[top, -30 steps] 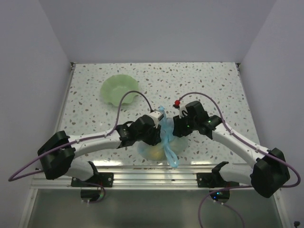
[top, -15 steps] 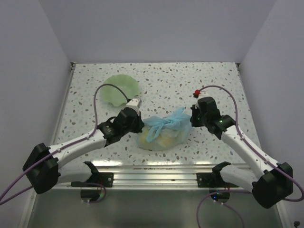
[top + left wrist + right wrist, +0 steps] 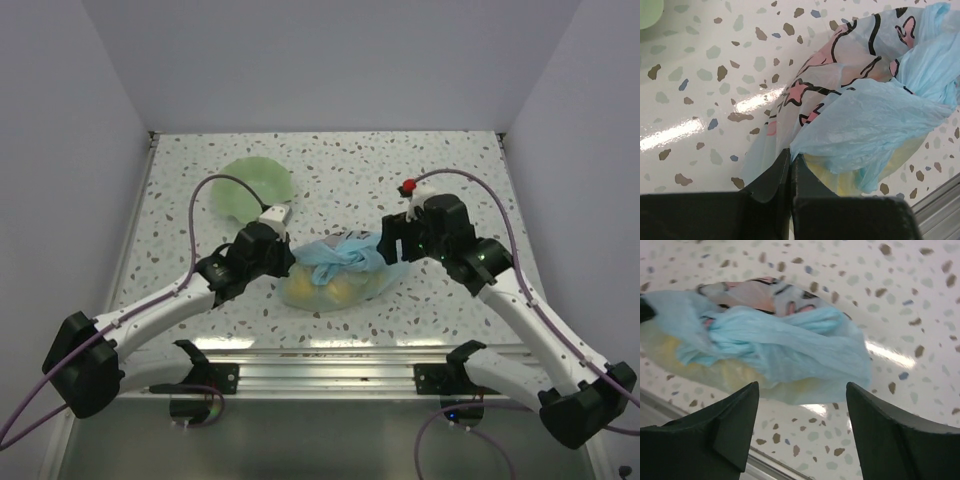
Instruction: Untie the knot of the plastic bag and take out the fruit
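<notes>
Plastic bag, knot uppermost, lies mid-bench toward the near edge. Left gripper: fingers pinched together on the bag's film. Right gripper: spread wide, just beside the bag's right end.

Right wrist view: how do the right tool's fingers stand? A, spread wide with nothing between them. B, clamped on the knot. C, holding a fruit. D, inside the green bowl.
A: the right tool has its fingers spread wide, gripping nothing, with the plastic bag lying on the table just beyond them.
</notes>
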{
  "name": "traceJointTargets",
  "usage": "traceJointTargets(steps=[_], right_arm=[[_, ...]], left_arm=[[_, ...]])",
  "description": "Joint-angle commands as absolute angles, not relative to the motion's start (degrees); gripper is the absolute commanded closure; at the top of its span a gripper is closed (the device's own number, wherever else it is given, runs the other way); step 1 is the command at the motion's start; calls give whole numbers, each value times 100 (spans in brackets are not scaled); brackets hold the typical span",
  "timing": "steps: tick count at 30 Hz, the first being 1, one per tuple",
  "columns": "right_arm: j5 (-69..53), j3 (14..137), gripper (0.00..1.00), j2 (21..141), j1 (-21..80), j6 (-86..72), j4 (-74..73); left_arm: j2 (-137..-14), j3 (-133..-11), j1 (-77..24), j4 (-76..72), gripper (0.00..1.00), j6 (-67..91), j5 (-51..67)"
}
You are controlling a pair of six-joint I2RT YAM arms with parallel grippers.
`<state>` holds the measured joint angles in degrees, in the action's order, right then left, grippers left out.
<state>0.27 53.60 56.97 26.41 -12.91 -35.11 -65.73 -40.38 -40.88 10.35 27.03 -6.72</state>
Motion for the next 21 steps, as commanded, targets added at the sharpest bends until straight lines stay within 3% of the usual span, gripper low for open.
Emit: traceJointTargets(steps=[1,10,16,17,21], right_arm=[[-631,6247,25,6009,3146,-476,-3568],[-598,6776,19,7469,3691,413,-3534],[-212,6364,15,7857,3762,220,-2892],[-115,6285,17,7866,3779,124,-2796],[-9,6048,44,7779,3771,44,-2593]], left_arm=[[-6478,-4131,-4043,703,100,2233,-369],[-6276,-4008,-4043,730,100,2197,-220],[-6109,-3894,-4052,808,100,2259,-167],[-6082,-3841,-4052,809,100,2276,-167],[-5968,-3753,-4043,931,100,2311,-176]])
